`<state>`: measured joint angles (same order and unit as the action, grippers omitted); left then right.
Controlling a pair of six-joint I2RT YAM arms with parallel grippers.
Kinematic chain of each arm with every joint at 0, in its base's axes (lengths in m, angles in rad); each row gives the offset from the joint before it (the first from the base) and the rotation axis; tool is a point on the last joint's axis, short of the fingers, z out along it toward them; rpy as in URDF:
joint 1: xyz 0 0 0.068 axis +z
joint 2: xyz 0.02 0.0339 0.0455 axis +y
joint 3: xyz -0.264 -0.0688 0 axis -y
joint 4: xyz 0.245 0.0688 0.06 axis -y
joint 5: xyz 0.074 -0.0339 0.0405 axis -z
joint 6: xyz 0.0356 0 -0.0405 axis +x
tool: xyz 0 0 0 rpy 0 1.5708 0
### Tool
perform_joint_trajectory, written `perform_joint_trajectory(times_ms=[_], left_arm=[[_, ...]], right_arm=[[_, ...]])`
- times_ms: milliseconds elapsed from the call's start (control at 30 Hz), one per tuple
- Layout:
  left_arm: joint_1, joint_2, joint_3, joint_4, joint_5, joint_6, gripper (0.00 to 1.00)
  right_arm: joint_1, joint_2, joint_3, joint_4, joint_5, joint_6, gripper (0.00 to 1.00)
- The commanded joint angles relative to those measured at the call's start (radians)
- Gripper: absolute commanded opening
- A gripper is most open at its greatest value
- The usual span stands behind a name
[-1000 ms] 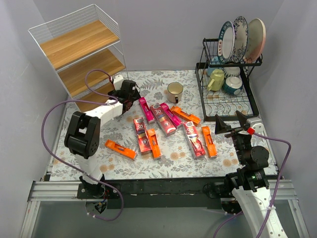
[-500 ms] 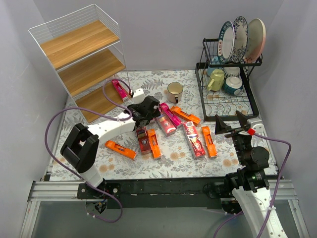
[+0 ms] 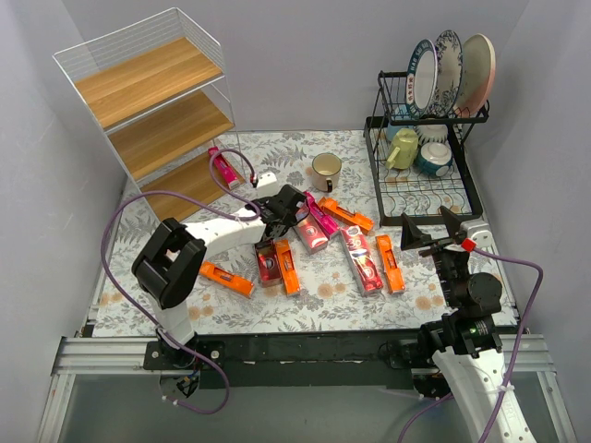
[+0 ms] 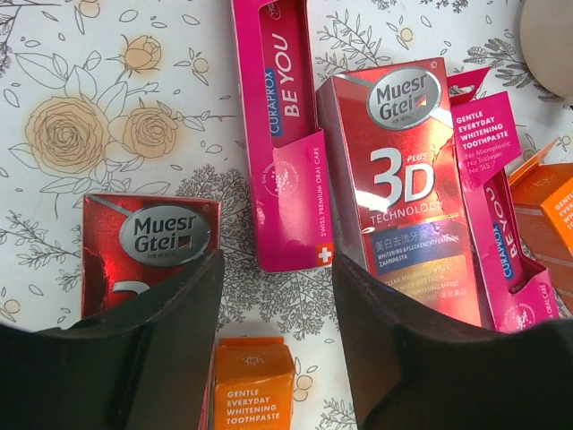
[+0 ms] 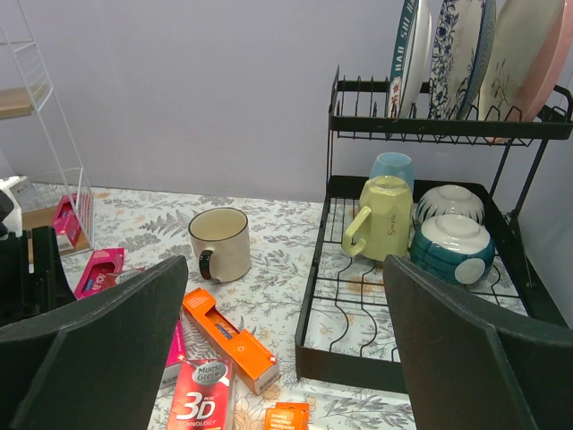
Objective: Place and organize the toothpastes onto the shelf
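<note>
The left gripper (image 4: 277,260) hangs low over the pile, its black fingers (image 4: 170,340) partly apart, neither spread wide nor pressed together, and we see nothing pinched. The end of an orange box (image 4: 251,385) sits in the gap near the finger roots. Whether a finger touches it we cannot tell. Just beyond the tips lies a slim pink box (image 4: 277,134), flat, its long axis pointing away. A larger red box (image 4: 403,188) marked "3D" lies close on its right, and a second red box (image 4: 148,246) on the left is half hidden by a finger. The right gripper (image 3: 431,229) hovers at the near right, well apart from the pile, jaws spread wide and empty. Progress, as we judge it, is early: one shelved box (image 3: 220,164), pink, rests on the lowest board of the shelf (image 3: 148,78). The two upper boards are bare, and about nine boxes lie scattered at odd angles on the table (image 3: 351,309), so nearly all placing and all tidying remain. All the boxes are long, sharp-edged card. The red ones have a foil-like mirror sheen, while the pink and orange are smooth and less shiny. The shelf is thin white wire with light wooden boards, and the tabletop carries a floral print. A mug (image 3: 325,169) and a black wire dish rack (image 3: 434,198) stand behind the pile.
</note>
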<state>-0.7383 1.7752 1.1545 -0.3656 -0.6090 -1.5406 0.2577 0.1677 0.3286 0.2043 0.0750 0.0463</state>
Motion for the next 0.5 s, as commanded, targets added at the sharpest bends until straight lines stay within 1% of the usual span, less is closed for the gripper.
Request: perform_joint_trajectory(times_ms=[0,300,467], left_arm=[[-0.003,0.021,0.043,-0.013,-0.008,0.004,0.50],[-0.007,0.024,0.066,-0.018,-0.018,-0.003,0.48],[-0.007,0.087,0.085,-0.019,-0.020,0.008,0.45]], right_arm=[[0.003,-0.004,0.001,0.030,0.005,-0.002,0.99],[0.005,0.000,-0.002,0.035,0.002,0.001,0.99],[0.006,-0.002,-0.002,0.035,0.003,0.001,0.99]])
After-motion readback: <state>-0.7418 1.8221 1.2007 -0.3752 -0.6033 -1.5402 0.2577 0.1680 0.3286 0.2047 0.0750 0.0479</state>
